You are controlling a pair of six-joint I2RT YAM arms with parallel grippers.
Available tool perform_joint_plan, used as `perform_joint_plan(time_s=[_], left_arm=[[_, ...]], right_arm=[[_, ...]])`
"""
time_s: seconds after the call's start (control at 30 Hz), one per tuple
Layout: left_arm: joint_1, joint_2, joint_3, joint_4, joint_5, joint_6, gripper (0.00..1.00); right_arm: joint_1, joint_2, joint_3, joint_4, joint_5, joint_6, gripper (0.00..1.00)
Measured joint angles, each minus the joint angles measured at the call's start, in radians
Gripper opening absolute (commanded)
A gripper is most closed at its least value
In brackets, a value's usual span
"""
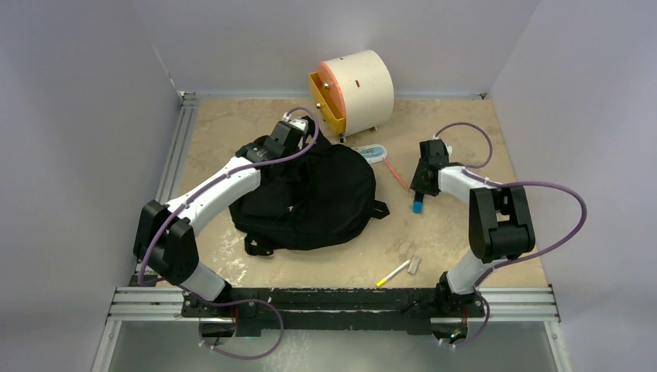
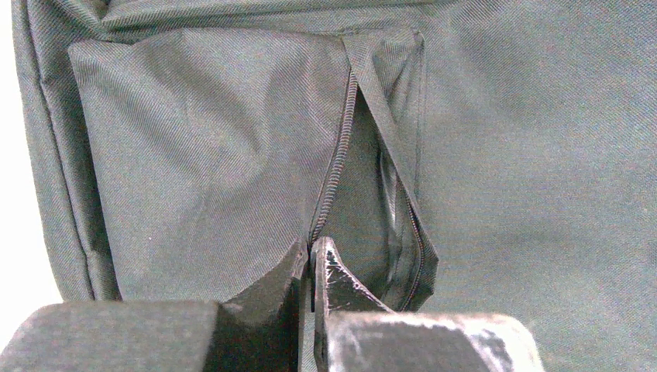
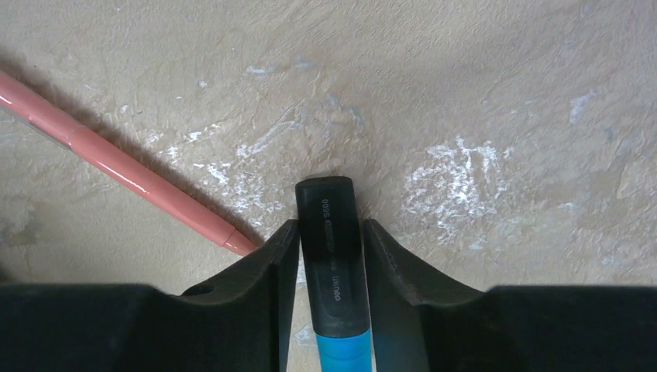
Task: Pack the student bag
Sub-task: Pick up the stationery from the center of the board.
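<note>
top external view: the student bag (image 1: 310, 198), a black soft backpack, lies flat on the desk (image 1: 480, 139) a little left of centre, with a strap end trailing toward the near edge. a cream drawer box (image 1: 352, 91) stands at the far edge. the left arm reaches over the bag's far-left part, and the right arm points down at a marker on the desk right of the bag.

left wrist view: the left jaws are pressed together at the lower end of a zip line (image 2: 333, 170), apparently pinching the bag's zip edge. beside it a pocket mouth (image 2: 395, 209) gapes narrowly.

right wrist view: the right jaws stand part-closed astride a marker (image 3: 333, 256) with a black cap and blue barrel, lying on the desk. whether they already press on it cannot be told. a pink pen (image 3: 124, 174) lies just to one side, apart from the jaws.

handling, as judged: the bag is limp woven fabric, probably light, and likely to sag, fold and slide rather than hold any shape. it should be taken at a seam, the zip edge or a strap, since a flat panel would only bunch. the mouth probably needs holding open while the other arm feeds items in.
</note>
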Motion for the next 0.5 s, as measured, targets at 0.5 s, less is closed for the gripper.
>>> perform_joint_plan(time_s=[0.5], left_arm=[[0.0, 0.0, 0.0, 0.0, 0.011, 0.0, 0.0]], right_arm=[[0.0, -0.219, 0.032, -0.065, -0.031, 0.005, 0.0]])
